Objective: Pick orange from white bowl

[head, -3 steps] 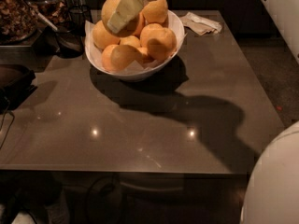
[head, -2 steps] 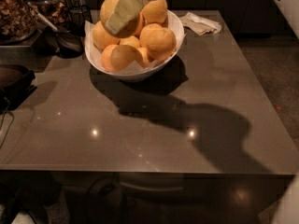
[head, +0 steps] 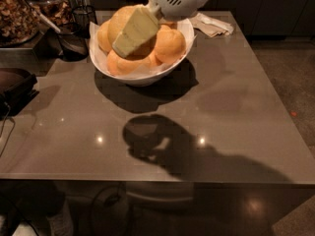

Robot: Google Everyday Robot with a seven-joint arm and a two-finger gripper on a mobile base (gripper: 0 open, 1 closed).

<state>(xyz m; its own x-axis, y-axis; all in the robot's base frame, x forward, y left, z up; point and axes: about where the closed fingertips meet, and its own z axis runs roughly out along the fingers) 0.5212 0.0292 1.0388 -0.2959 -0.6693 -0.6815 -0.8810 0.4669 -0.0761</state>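
The white bowl (head: 143, 76) stands at the back middle of the dark table, lined with white paper and heaped with several oranges (head: 170, 44). My gripper (head: 131, 35) comes down from the top edge on a white wrist. Its pale yellow-green tip lies over the top of the heap, left of the middle, and covers part of the fruit there. I cannot see whether it holds an orange.
A crumpled white napkin (head: 212, 24) lies behind the bowl to the right. A dark wire-mesh cup (head: 84, 14), a dark ladle (head: 69, 42) and containers of nuts (head: 15, 14) crowd the back left. A dark object (head: 15, 85) sits at the left edge.
The gripper has moved sideways over the orange heap. The arm's shadow has shifted from the right to the front middle of the table. The white body part at bottom right has left view.
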